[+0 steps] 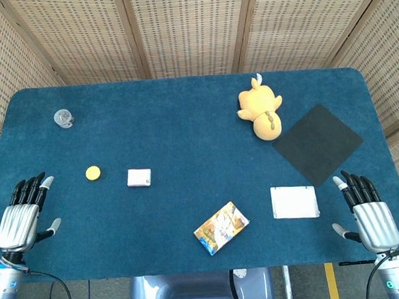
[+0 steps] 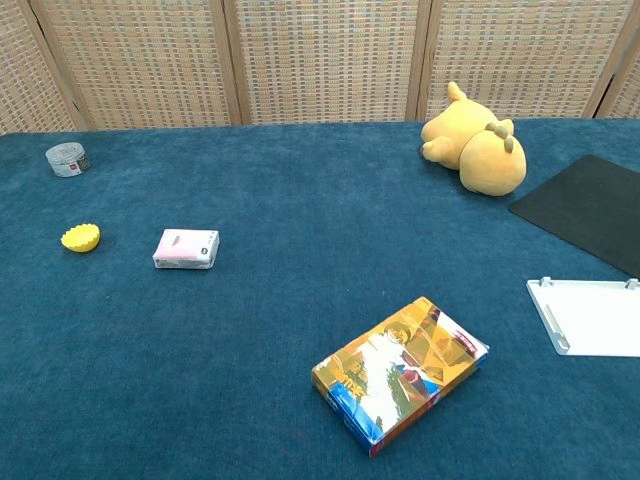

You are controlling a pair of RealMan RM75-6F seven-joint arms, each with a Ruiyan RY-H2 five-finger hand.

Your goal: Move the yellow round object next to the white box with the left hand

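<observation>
Yellow round object (image 1: 93, 173) lies on the blue surface (image 1: 184, 123), just left of the white box (image 1: 138, 178), a small gap between them. Left hand (image 1: 23, 216) is raised above the surface's near-left edge, well apart from the white box, fingers (image 1: 30, 190) apart, holding nothing. Right hand (image 1: 368, 213) sits far right of the white box, fingers spread, empty.
</observation>
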